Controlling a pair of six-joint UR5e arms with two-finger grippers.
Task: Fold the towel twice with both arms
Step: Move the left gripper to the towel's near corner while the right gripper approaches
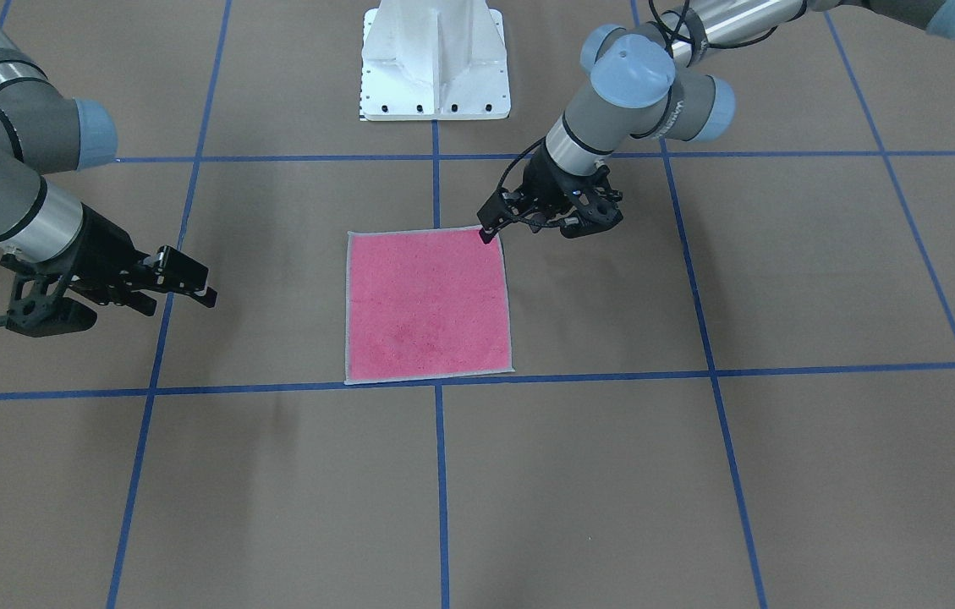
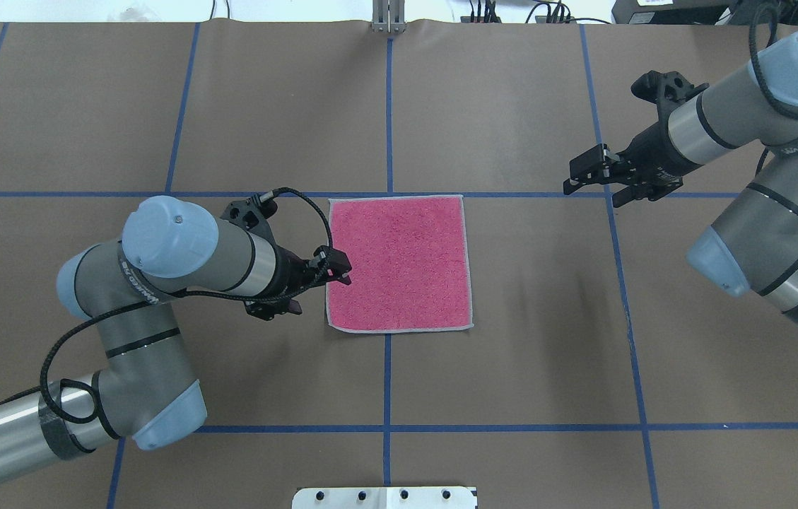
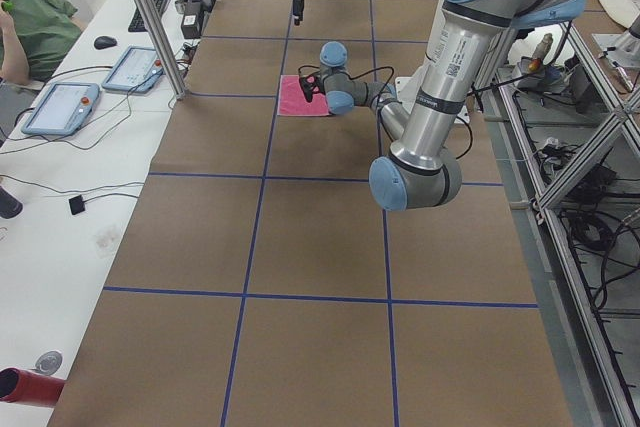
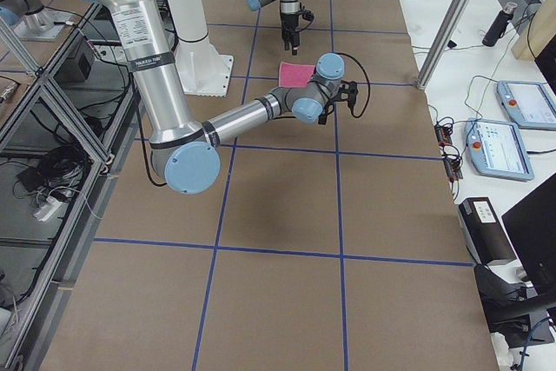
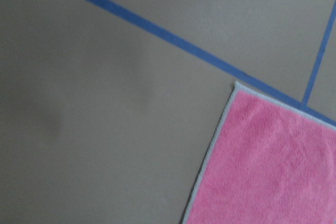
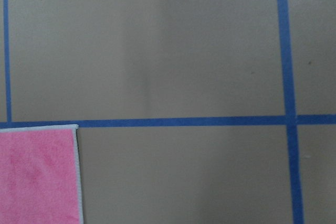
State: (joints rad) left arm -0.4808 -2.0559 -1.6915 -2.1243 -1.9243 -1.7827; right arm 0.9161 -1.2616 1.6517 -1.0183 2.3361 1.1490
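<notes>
The towel (image 1: 426,304) (image 2: 399,261) lies flat and unfolded in the middle of the brown table, pink face up with a light grey hem. My left gripper (image 1: 488,234) (image 2: 342,271) hovers at the towel's edge on my left, close to the corner nearest my base; its fingers are wide open and hold nothing. Well off to the other side, my right gripper (image 1: 202,288) (image 2: 570,177) is open and empty, clear of the cloth. Each wrist view shows only one towel corner (image 5: 273,166) (image 6: 37,177) and no fingers.
A blue tape grid (image 2: 388,120) divides the table. The white pedestal (image 1: 435,59) stands at my edge of the table. In the left side view a person (image 3: 30,27) sits at a desk with tablets (image 3: 60,107); metal frames flank the table.
</notes>
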